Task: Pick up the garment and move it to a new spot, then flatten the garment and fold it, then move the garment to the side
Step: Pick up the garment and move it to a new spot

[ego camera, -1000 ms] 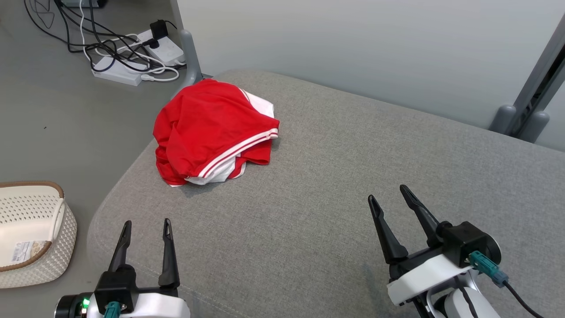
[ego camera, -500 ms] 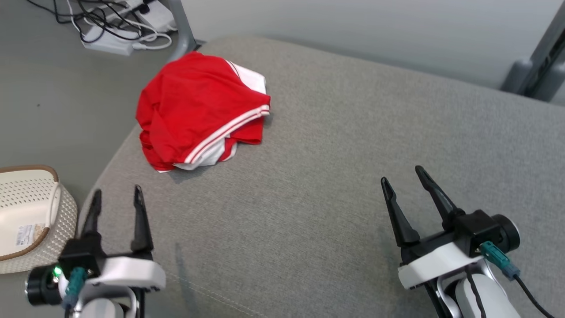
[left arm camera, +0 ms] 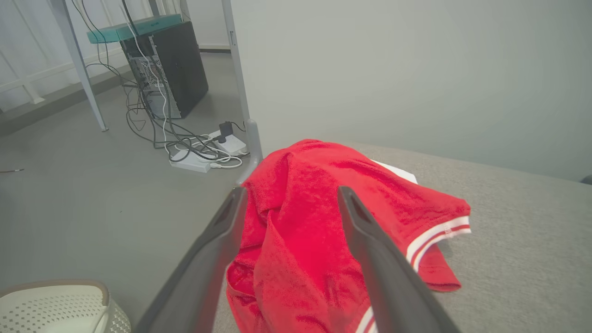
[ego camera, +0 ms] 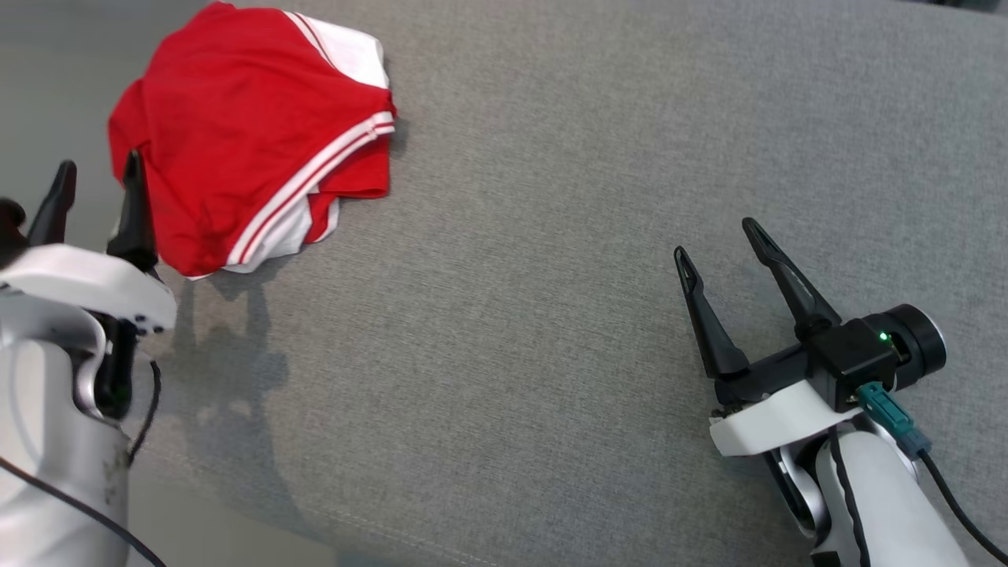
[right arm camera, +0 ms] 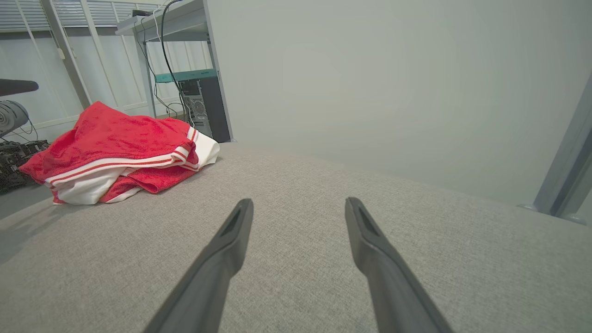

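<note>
Pick-up step, nothing held yet. My left gripper (ego camera: pixel 100 160) is open, lined up just beside the red garment (ego camera: pixel 236 134); my right gripper (ego camera: pixel 715 238) is open, well apart. Next I'd say: left reaches onto a fold and closes.

garment (ego camera: pixel 236 134) lies bunched on the far-left part of the cushion (ego camera: pixel 567 236), right by its left edge. left gripper (ego camera: pixel 99 160) sits just beside the garment's left side, fingers pointing along it; touching or not, can't quite tell. in left wrist view the garment lies ahead, btw the two fingers. right gripper (ego camera: pixel 714 238) is over the cushion's right part, well apart from the garment. basket (left arm camera: pixel 55 305) stands on the floor (left arm camera: pixel 69 208), left of the cushion's near corner. power strips (left arm camera: pixel 199 159) w/ cables lie on the floor beyond the garment, pc tower (left arm camera: pixel 171 64) further back. wall (left arm camera: pixel 393 69) runs behind the cushion.
</note>
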Motion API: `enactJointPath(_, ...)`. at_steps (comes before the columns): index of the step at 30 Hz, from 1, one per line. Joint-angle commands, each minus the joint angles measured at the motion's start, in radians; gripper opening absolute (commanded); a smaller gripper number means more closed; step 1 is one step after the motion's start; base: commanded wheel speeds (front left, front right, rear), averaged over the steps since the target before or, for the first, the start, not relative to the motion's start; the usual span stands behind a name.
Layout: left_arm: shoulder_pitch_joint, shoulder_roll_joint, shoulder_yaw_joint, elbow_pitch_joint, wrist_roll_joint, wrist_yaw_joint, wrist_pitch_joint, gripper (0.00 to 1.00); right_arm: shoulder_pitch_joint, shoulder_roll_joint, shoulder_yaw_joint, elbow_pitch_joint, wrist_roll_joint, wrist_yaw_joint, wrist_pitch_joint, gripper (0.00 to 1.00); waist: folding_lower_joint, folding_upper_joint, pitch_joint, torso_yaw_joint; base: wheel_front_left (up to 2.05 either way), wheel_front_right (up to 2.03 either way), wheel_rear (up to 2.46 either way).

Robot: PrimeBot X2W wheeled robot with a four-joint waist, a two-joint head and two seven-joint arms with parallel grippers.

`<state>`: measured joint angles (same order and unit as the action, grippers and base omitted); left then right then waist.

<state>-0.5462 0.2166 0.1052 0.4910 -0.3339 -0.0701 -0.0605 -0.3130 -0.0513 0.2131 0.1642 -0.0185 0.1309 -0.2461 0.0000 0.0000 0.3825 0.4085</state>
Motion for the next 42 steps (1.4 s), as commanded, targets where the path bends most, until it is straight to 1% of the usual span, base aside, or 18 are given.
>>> enactJointPath(1, -0.027, 0.012, 0.005, 0.014, -0.009, -0.006, 0.012, 1.00, -0.011, -0.009, 0.001, -0.008, -0.005, 0.000, 0.004, 1.00, 0.0000, 0.0000, 0.029, -0.019, 0.00, 0.00, 0.00)
enactJointPath(4, -0.108, 0.044, 0.001, 0.089, -0.027, -0.018, 0.077, 1.00, -0.021, -0.011, 0.006, -0.016, -0.011, 0.000, 0.009, 1.00, 0.0000, 0.0000, 0.050, -0.033, 0.00, 0.00, 0.00)
enactJointPath(10, -0.236, 0.087, -0.006, 0.226, -0.050, -0.028, 0.165, 1.00, -0.033, -0.016, 0.005, -0.037, -0.018, 0.000, 0.019, 1.00, 0.0000, 0.0000, 0.088, -0.065, 0.00, 0.00, 0.00)
enactJointPath(14, -0.295, 0.113, -0.012, 0.300, -0.058, -0.035, 0.192, 1.00, -0.041, -0.016, 0.009, -0.045, -0.021, 0.000, 0.021, 1.00, 0.0000, 0.0000, 0.113, -0.084, 0.00, 0.00, 0.00)
enactJointPath(19, -0.349, 0.125, -0.015, 0.380, -0.073, -0.041, 0.208, 1.00, -0.049, -0.017, 0.020, -0.042, -0.017, 0.000, 0.020, 1.00, 0.0000, 0.0000, 0.132, -0.101, 0.00, 0.00, 0.00)
enactJointPath(20, -0.356, 0.125, -0.015, 0.396, -0.080, -0.043, 0.214, 0.89, -0.050, -0.017, 0.021, -0.040, -0.017, 0.000, 0.019, 1.00, 0.0000, 0.0000, 0.134, -0.104, 0.00, 0.00, 0.00)
enactJointPath(21, -0.364, 0.127, -0.016, 0.408, -0.084, -0.045, 0.219, 0.31, -0.050, -0.017, 0.023, -0.038, -0.016, 0.000, 0.018, 1.00, 0.0000, 0.0000, 0.135, -0.106, 0.00, 0.00, 0.00)
enactJointPath(22, -0.370, 0.129, -0.018, 0.418, -0.089, -0.047, 0.218, 0.00, -0.050, -0.017, 0.022, -0.037, -0.015, 0.000, 0.017, 1.00, 0.0000, 0.0000, 0.136, -0.108, 0.00, 0.00, 0.00)
enactJointPath(26, -0.384, 0.127, -0.026, 0.448, -0.104, -0.052, 0.198, 0.00, -0.053, -0.015, 0.018, -0.027, -0.013, 0.000, 0.013, 1.00, 0.0000, 0.0000, 0.130, -0.109, 0.00, 0.00, 0.00)
enactJointPath(28, -0.392, 0.133, -0.031, 0.452, -0.109, -0.055, 0.158, 0.00, -0.054, -0.012, 0.019, -0.017, -0.009, 0.000, 0.006, 1.00, 0.0000, 0.0000, 0.110, -0.107, 0.00, 0.00, 0.00)
enactJointPath(34, -0.404, 0.137, -0.031, 0.408, -0.129, -0.060, 0.063, 0.00, -0.044, -0.007, 0.018, 0.009, 0.002, 0.000, -0.005, 1.00, 0.0000, 0.0000, 0.043, -0.097, 0.00, 0.00, 0.00)
enactJointPath(35, -0.404, 0.137, -0.031, 0.408, -0.129, -0.060, 0.063, 0.00, -0.044, -0.007, 0.018, 0.009, 0.002, 0.000, -0.005, 1.00, 0.0000, 0.0000, 0.043, -0.097, 0.00, 0.00, 0.00)
enactJointPath(37, -0.408, 0.134, -0.031, 0.379, -0.140, -0.060, 0.039, 0.00, -0.035, -0.006, 0.017, 0.021, 0.011, 0.000, -0.009, 1.00, 0.0000, 0.0000, 0.014, -0.094, 0.00, 0.00, 0.00)
enactJointPath(39, -0.413, 0.121, -0.014, 0.290, -0.186, -0.061, 0.010, 0.00, -0.027, -0.003, 0.017, 0.039, 0.030, 0.000, -0.015, 1.00, 0.0000, 0.0000, -0.043, -0.093, 0.00, 0.00, 0.00)
enactJointPath(42, -0.393, 0.123, -0.036, 0.194, -0.174, -0.061, -0.013, 0.00, -0.023, -0.002, 0.020, 0.054, 0.046, 0.000, -0.020, 1.00, 0.0000, 0.0000, -0.083, -0.100, 0.00, 0.00, 0.00)
